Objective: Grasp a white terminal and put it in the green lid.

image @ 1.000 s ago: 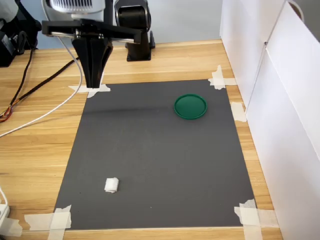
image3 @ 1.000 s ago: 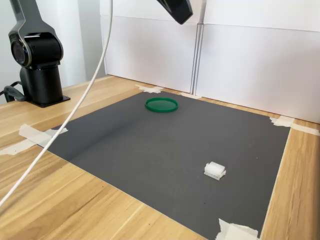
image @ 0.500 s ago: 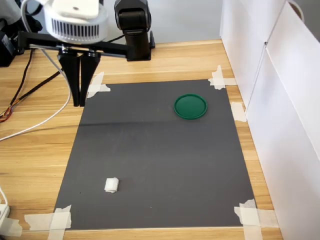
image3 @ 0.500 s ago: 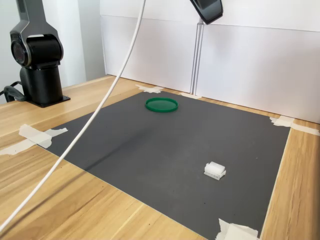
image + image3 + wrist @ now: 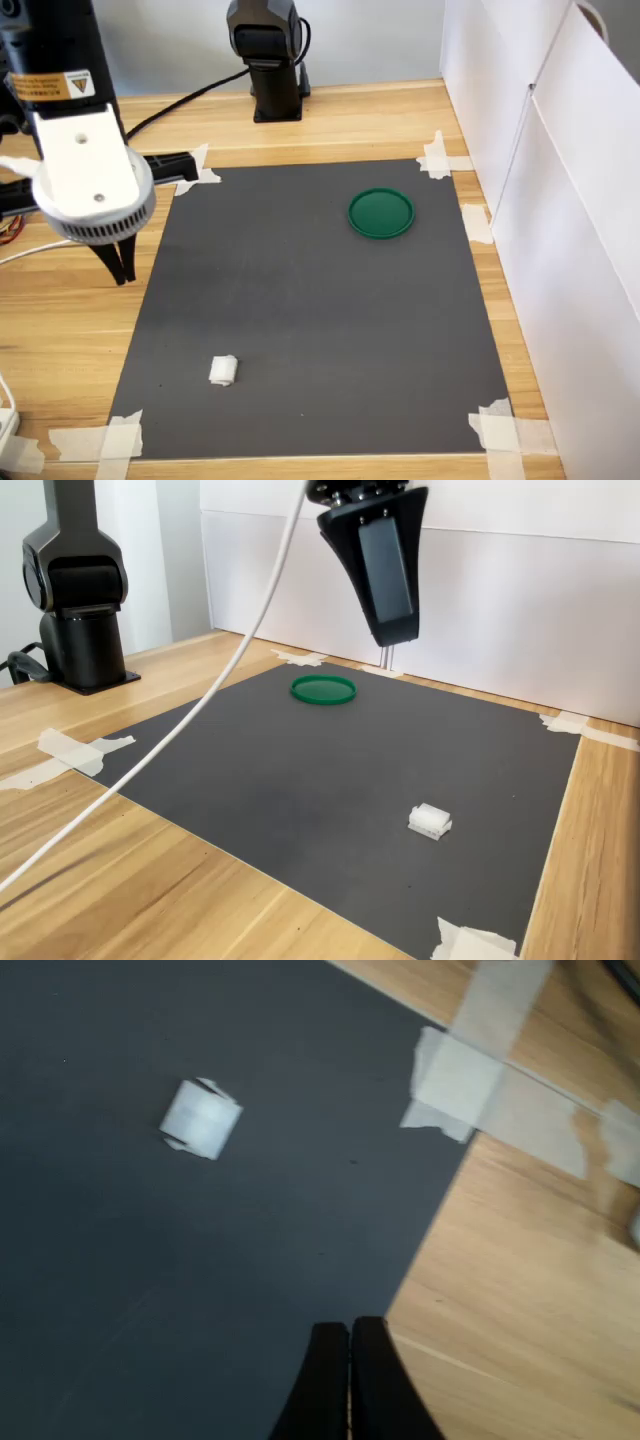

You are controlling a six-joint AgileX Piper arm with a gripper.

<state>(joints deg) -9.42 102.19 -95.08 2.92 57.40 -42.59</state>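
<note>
End effector point(image 5: 349, 1360), fingers pressed together, hangs above mat point(image 5: 150, 1260) edge.

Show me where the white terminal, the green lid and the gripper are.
white terminal point(image 5: 223, 370), first exterior view, middle of the block.
green lid point(image 5: 381, 213), first exterior view, flat inner face.
gripper point(image 5: 349, 1335), wrist view, between the closed black fingertips.

Matt dark mat point(image 5: 320, 320) on smooth light wooden table point(image 5: 70, 320).

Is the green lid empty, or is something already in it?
Empty. In the first exterior view the green lid shows only plain green inside its rim, and the white terminal lies far away on the dark mat.
</note>
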